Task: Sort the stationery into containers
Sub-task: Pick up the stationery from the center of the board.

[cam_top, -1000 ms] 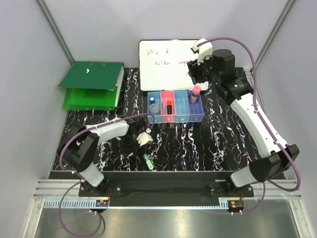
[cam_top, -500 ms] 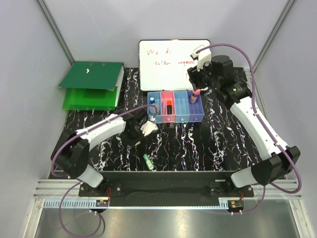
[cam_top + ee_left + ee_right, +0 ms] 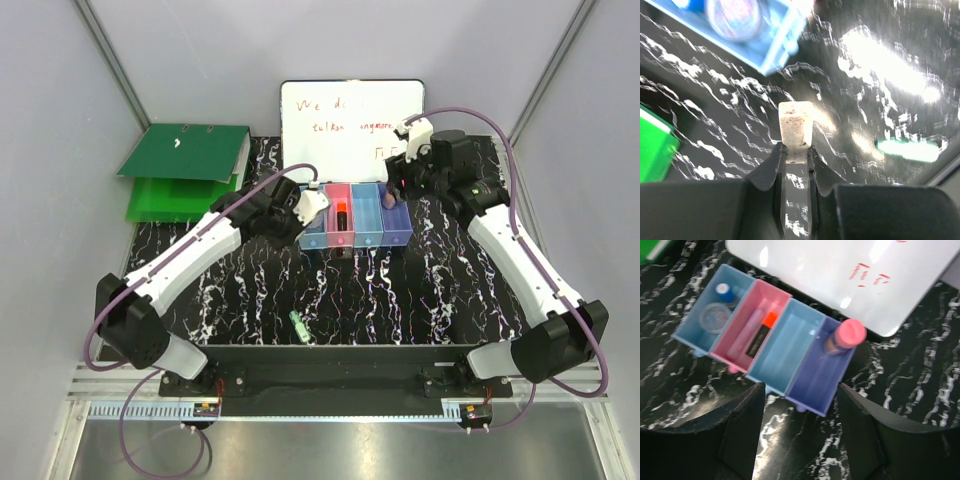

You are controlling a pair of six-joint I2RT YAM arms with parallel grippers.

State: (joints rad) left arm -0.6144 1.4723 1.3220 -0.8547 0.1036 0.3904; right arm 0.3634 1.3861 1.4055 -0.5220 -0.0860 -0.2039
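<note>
The left hand (image 3: pixel 795 150) pinches the grey-white block (image 3: pixel 795 125) by its end, the right hand (image 3: pixel 800 387) released; the block may slip before reaching the bins (image 3: pixel 790 347).

The black, white-veined table (image 3: pixel 450 290) carries a row of four joined bins (image 3: pixel 368 225) near its back. A whiteboard (image 3: pixel 350 120) sits behind the bins, a green binder (image 3: pixel 185 170) at the back left, and a green clip (image 3: pixel 298 322) alone near the front edge.

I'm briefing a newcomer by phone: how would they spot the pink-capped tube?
Find the whiteboard at the back; a row of four bins sits before it. The pink-capped tube is in the purple-blue end bin, the only item with a round pink cap.
</note>
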